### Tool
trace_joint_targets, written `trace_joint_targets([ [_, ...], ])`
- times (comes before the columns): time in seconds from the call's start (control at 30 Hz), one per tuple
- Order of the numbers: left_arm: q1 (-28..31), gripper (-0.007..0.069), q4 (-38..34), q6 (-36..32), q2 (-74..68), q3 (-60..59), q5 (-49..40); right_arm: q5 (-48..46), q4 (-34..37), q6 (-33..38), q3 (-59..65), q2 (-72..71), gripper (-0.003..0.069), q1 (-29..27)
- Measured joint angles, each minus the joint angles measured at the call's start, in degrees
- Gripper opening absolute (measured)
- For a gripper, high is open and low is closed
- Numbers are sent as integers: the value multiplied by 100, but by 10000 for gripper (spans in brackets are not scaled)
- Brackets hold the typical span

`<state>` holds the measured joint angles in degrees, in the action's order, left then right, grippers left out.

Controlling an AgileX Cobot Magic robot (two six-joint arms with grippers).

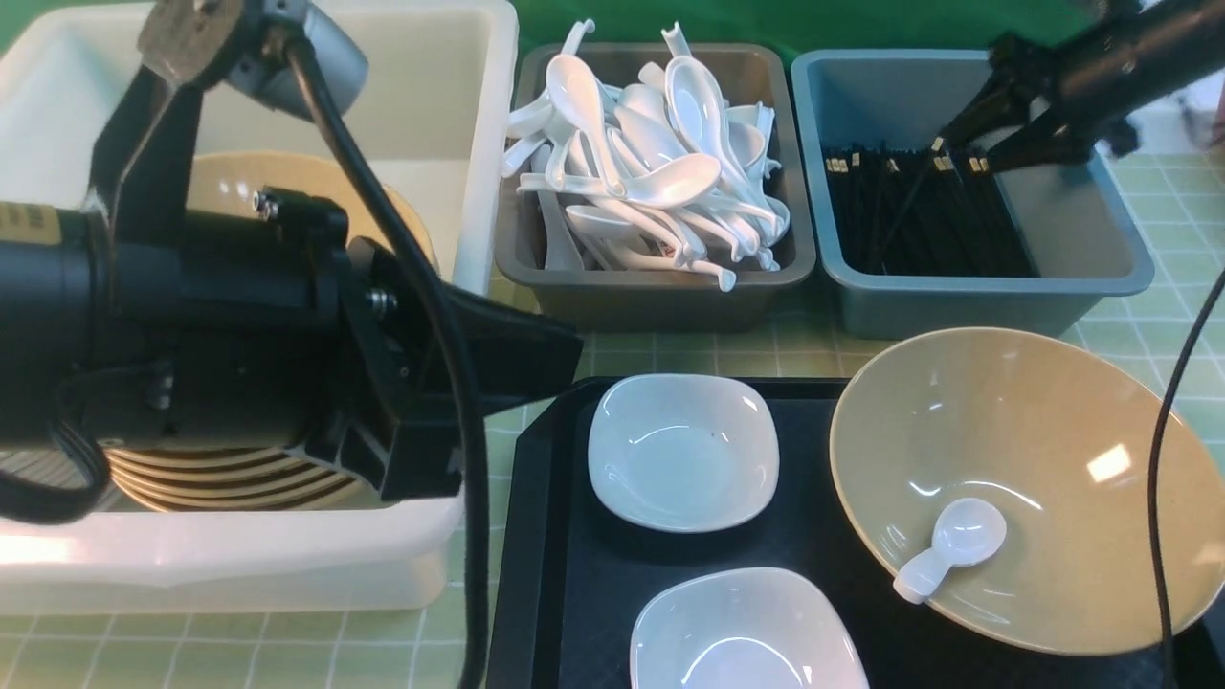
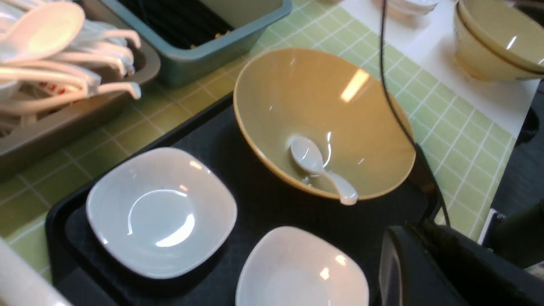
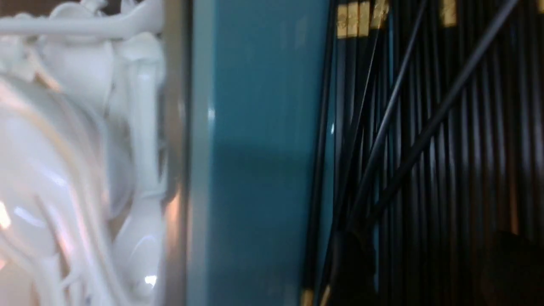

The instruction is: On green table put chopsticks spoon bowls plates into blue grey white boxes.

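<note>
The left arm fills the near left of the front view and hides much of the white box. Only the edges of the bowls stacked inside show beneath it. The left gripper points toward the far left corner of the tray, beside the white box. Its jaws are closed, though the front view shows them only as one dark wedge. The right gripper hangs over the far end of the blue box with its jaws apart, just above the chopsticks. Whether a fingertip touches one cannot be told. The chopsticks lie in the blue box, mostly in a parallel pile (two cross it at a slant in the right wrist view). That view is blurred, and the gripper's own fingers cannot be made out in it. The grey box, between the white and blue boxes, is heaped with spoons. On the tray stands a tilted tan bowl with one loose spoon inside, its handle resting on the rim. Two white dishes also sit there: the far dish shows whole, and the near dish is cut off by the lower edge. A cable crosses the bowl's right side.
</note>
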<state>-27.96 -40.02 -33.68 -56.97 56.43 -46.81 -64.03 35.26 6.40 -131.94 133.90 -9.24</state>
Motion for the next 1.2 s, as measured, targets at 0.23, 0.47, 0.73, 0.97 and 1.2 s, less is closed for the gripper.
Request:
trace_joint_targets([
  [0.23, 0, 0, 1119, 1000, 0, 374, -252, -162, -120, 183, 507, -1285, 421, 197],
  [0.47, 0, 0, 1475, 1094, 0, 374, -626, -63, -391, 589, 1959, -2771, 421, 620],
  [0.73, 0, 0, 1391, 859, -129, 374, -425, 303, -714, 1297, 5239, -5400, 422, 994],
  [0.97, -4, 1, 1166, 934, -1036, 655, -724, 316, -745, 1527, 6939, -7586, 372, 994],
  [1.2, -646, 160, 1423, 1304, -2635, 2157, -1264, -79, -787, 1310, 7668, -9333, 84, 994],
])
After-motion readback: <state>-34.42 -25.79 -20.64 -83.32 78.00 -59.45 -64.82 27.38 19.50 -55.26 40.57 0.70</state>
